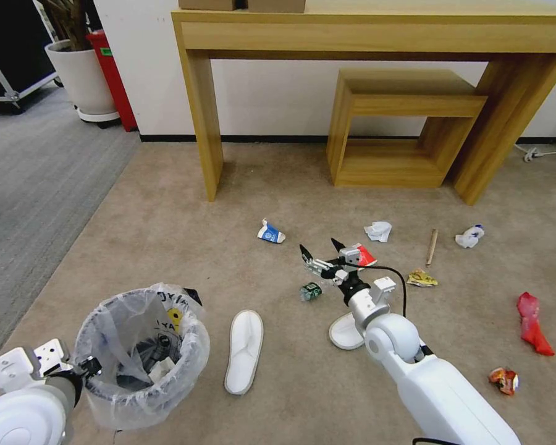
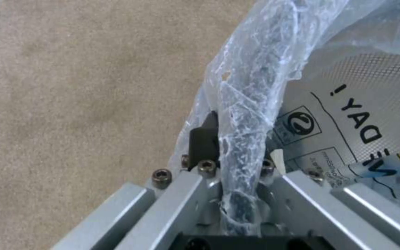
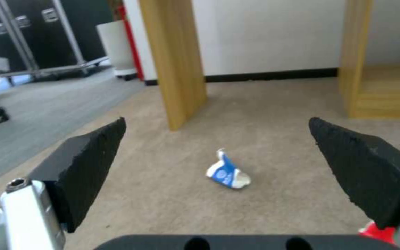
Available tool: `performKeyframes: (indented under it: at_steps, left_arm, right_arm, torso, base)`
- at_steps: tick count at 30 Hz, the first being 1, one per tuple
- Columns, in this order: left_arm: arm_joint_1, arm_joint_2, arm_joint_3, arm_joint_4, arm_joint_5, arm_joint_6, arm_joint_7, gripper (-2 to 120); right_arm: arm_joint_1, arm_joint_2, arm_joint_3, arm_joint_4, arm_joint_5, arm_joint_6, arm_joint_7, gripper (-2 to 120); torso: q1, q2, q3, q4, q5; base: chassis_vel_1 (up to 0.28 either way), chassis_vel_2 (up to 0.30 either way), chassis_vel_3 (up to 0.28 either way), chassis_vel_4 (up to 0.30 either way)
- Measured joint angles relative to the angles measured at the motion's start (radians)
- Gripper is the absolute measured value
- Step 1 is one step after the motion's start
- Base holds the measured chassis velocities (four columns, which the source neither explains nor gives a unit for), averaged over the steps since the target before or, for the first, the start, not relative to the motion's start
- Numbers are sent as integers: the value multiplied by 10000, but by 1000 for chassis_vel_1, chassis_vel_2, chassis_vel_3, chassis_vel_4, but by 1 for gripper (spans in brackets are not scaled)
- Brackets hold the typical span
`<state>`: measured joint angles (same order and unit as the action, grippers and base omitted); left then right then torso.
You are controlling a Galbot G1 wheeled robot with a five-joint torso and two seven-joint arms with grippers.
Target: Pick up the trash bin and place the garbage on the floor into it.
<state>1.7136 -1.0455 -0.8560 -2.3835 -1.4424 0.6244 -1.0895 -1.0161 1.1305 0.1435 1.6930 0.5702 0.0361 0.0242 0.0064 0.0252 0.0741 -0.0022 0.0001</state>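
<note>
The left gripper (image 2: pixel 237 166) was clamped on the trash bin (image 1: pixel 143 358) rim; the right gripper (image 1: pixel 320 250) gaped, the blue-white carton (image 3: pixel 227 171) at its 12 o'clock.

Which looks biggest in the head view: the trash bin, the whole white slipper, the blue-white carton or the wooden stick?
1. trash bin, nearest the camera
2. white slipper
3. blue-white carton and wooden stick: too alike to rank; both lie farther off.

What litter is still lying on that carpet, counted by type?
Slippers: 2
Tissue wads: 2
Wrappers: 3
Carton: 1
Bottle: 1
Red cup: 1
Wooden stick: 1
Total: 11
</note>
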Motion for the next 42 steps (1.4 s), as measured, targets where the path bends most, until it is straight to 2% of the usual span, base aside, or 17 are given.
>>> performKeyframes:
  at_steps: [11, 20, 24, 26, 27, 28, 30, 31, 33, 36, 38, 40, 42]
  left_arm:
    - [-99, -232, -47, 2, 273, 75, 175, 0]
    - [-81, -148, -225, 95, 237, 102, 140, 0]
    - [-98, -33, -433, 173, 109, 102, 126, 0]
    - [-91, 21, -521, 211, 63, 101, 92, 0]
    - [-58, 44, -571, 238, 45, 98, 75, 0]
    - [-58, 44, -571, 238, 45, 98, 75, 0]
    - [19, 50, -592, 275, 53, 95, 70, 0]
    - [19, 50, -592, 275, 53, 95, 70, 0]
    - [186, 51, -592, 291, 162, 95, 84, 0]
    - [284, 46, -573, 299, 259, 94, 96, 0]
    - [381, 2, -476, 325, 438, 94, 131, 0]
    - [392, -13, -448, 331, 483, 93, 133, 0]
    - [458, -92, -344, 389, 676, 92, 154, 0]
  right_arm:
    - [-227, 558, 671, -22, -384, -423, 543, 100]
    - [-273, 182, 398, 276, 158, -1318, 635, 100]
    - [-189, 44, -377, 48, 121, -1404, 566, 100]
    - [-94, 39, -928, -150, 66, -1388, 513, 100]
    - [99, 89, -1614, -349, 55, -1405, 588, 100]
    - [99, 89, -1614, -349, 55, -1405, 588, 100]
    - [463, 231, -2464, -688, 118, -1552, 825, 100]
    - [463, 231, -2464, -688, 118, -1552, 825, 100]
    - [922, 505, -3225, -1271, 141, -1631, 984, 100]
    - [1260, 775, -3687, -1682, 324, -1772, 1120, 100]
    - [1940, 1333, -4431, -2398, 777, -2184, 1618, 100]
    - [2056, 1426, -4539, -2502, 851, -2263, 1722, 100]
    - [2594, 1827, -5016, -2915, 1148, -2918, 2555, 100]
  torso:
    - [1, 0, 0, 0, -1]
    - [1, 0, 0, 0, -2]
    - [0, 0, 0, 0, -3]
    - [1, 0, 1, -1, 0]
    - [0, 0, 0, 0, -2]
    - [0, 0, 0, 0, -2]
    - [1, 0, 0, 0, -2]
    - [1, 0, 0, 0, -2]
    - [1, 0, 1, 1, -3]
    - [0, 0, 0, 1, -2]
    - [1, 0, 1, 1, -3]
    - [1, 0, 1, 2, -5]
    - [1, 0, 1, 1, -2]
  base:
    - [0, 0, 0, 0]
    - [0, 0, 0, 0]
    - [0, 0, 0, 0]
    - [0, 0, 0, 0]
    - [0, 0, 0, 0]
    - [0, 0, 0, 0]
    - [0, 0, 0, 0]
    - [0, 0, 0, 0]
    - [0, 0, 0, 0]
    - [0, 0, 0, 0]
    - [0, 0, 0, 0]
    - [0, 0, 0, 0]
    - [0, 0, 0, 0]
